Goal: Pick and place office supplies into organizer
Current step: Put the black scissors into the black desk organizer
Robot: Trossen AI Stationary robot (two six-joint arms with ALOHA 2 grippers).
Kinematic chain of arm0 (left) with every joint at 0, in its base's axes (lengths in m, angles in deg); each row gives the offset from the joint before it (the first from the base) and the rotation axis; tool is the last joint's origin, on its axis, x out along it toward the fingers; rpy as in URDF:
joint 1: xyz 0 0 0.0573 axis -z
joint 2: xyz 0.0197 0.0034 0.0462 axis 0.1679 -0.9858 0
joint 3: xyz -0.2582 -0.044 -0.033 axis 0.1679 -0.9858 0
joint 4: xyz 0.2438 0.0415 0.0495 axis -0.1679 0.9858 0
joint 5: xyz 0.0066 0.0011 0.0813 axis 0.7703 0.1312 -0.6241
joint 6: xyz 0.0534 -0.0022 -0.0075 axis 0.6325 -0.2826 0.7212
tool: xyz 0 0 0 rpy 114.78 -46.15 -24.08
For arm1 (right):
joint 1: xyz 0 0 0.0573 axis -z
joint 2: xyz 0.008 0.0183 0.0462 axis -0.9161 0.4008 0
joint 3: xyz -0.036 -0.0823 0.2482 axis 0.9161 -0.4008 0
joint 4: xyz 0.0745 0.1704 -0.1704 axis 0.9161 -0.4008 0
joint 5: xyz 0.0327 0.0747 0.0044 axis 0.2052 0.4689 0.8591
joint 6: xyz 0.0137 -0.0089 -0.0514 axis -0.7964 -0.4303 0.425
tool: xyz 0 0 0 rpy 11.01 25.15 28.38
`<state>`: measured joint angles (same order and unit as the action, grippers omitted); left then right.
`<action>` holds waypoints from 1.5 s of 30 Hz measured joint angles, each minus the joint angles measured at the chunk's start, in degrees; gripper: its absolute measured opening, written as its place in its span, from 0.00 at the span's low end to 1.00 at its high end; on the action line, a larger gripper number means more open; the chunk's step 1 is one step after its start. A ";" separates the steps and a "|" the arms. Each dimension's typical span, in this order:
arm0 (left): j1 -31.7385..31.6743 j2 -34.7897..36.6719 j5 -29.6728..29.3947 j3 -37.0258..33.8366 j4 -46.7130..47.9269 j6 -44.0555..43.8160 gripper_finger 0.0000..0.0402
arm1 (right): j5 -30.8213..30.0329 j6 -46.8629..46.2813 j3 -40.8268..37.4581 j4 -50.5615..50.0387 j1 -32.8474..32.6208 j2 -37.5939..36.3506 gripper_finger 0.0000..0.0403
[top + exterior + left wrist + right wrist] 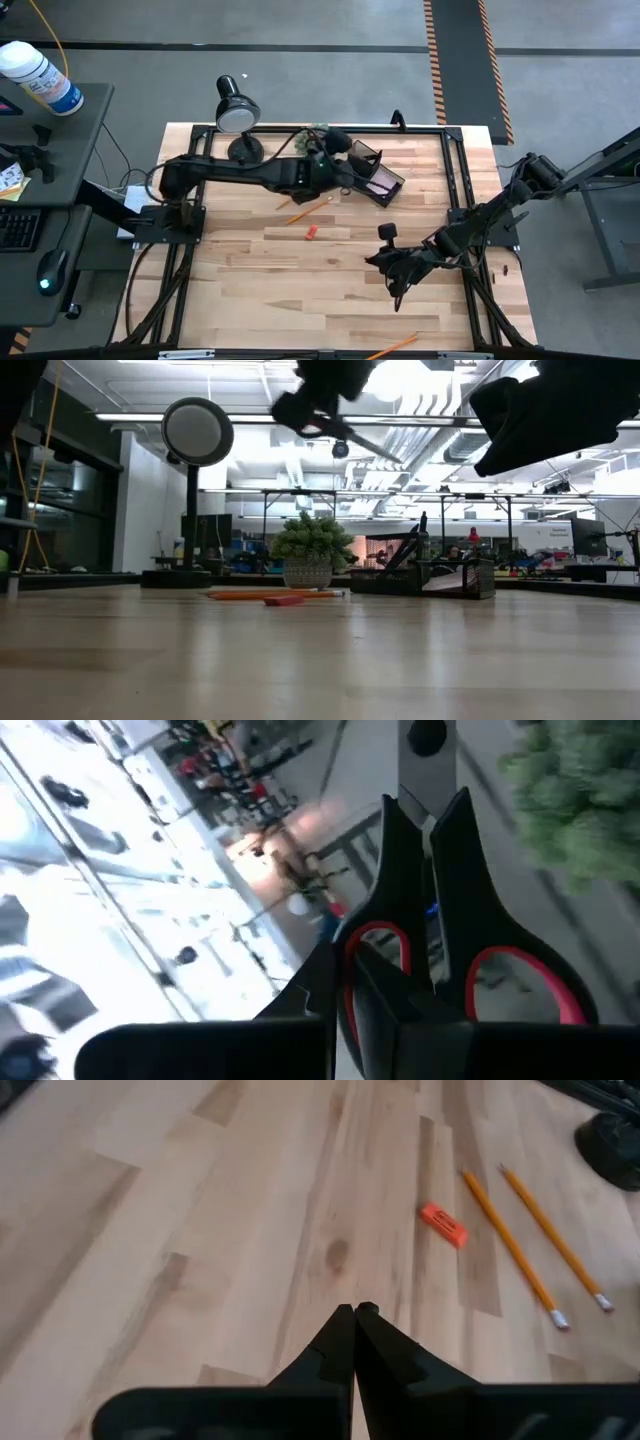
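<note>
Left wrist view: left gripper (400, 1010) clamped on scissors (440, 900) by the handles, blades out, raised near organizer (375, 172) at upper centre, likely to drop them into the cup; right gripper (355, 1325), fingers together, waits lower right.

Arms: two, dark, jointed, matte black.
Left end effector (340, 150): black, chunky housing.
Right end effector (354, 1316): two black tapered fingers, smooth, pointed tips.
</note>
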<state>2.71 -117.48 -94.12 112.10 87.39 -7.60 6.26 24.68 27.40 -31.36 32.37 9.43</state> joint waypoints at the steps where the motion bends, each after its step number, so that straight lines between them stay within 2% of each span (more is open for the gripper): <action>1: -0.27 -1.13 0.00 0.10 -3.64 3.42 0.00 | 0.68 -0.01 0.02 0.28 0.00 -0.01 0.00; 6: -2.66 -6.43 -0.18 0.13 -13.21 17.34 0.00 | 2.90 -0.24 0.04 0.64 -0.04 -0.01 0.00; 9: -4.72 -9.04 -0.47 -0.01 -15.80 23.11 0.00 | 4.23 -2.08 0.04 0.64 -0.04 -0.01 0.00; 16: -8.96 -12.29 -1.69 0.04 -26.21 30.03 0.00 | 7.77 -2.94 0.04 0.64 -0.04 -0.01 0.00; 20: -10.46 -12.42 0.19 0.07 -29.47 32.42 0.00 | 8.09 -2.88 0.04 0.65 -0.07 -0.01 0.00; 31: -10.69 -13.71 5.72 0.07 -30.68 40.05 0.00 | 6.66 -2.83 0.04 1.02 -0.04 -0.01 0.00; 45: -10.60 -19.67 10.84 0.11 -31.28 47.57 0.00 | 6.78 -2.92 0.03 1.91 -0.04 -0.01 0.00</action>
<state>-7.89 -137.15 -83.27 112.21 56.11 39.97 13.04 21.76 27.43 -29.45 32.33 9.42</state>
